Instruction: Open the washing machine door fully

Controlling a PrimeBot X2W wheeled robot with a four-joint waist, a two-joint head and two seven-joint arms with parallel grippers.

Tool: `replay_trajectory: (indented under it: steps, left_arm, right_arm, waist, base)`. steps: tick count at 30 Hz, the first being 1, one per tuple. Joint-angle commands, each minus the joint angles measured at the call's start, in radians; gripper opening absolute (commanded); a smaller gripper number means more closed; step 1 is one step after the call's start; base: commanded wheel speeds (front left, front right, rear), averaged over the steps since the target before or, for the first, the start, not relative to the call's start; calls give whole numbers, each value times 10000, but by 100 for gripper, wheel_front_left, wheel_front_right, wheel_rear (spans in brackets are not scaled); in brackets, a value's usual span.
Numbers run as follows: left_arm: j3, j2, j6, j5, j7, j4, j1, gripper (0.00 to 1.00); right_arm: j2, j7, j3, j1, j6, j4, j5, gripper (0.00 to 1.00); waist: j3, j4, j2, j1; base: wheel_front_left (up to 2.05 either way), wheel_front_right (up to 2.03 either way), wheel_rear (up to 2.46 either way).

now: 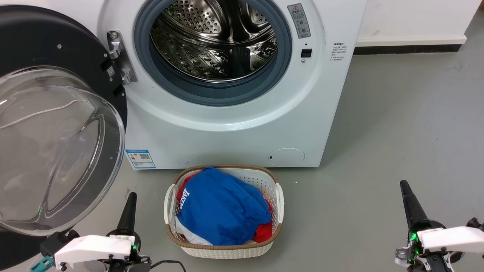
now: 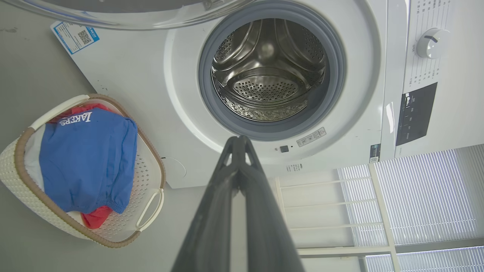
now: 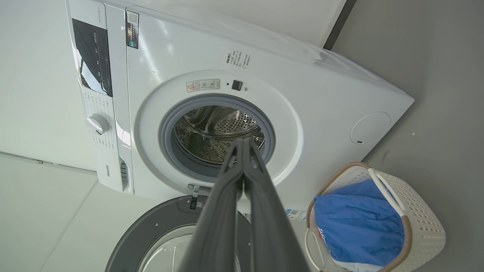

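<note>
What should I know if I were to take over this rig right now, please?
Left gripper: shut, holding nothing, low beside the door's lower edge.
Right gripper: shut, holding nothing, low on the right, far from the machine.
Door: swung wide to the left on its hinge; the drum is fully uncovered.
Basket: on the floor before the machine, holding clothes.
Done: the door looks fully open.
Left: probably nothing; at most check that the door is at its stop.

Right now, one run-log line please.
door: wide open | drum: empty | left claw: shut, free | right claw: shut, free | basket: holds clothes
</note>
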Motion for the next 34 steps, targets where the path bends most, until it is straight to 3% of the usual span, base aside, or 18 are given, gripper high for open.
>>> replay_trajectory:
  steps: [1,34]
  left_arm:
    - [33,-3,-88,-289,83,-14,-244,0]
    - [222,-5,-327,-2887,724,290,-622,0]
  right_arm:
    - [-45,79,-33,-217,1,-6,289,0]
    - [29,772,-257,-733,0,449,2684,0]
  waist:
    - [-1,2,0,-1]
    - [-15,27,0,-1]
  base:
    - [0,0,0]
    - [0,0,0]
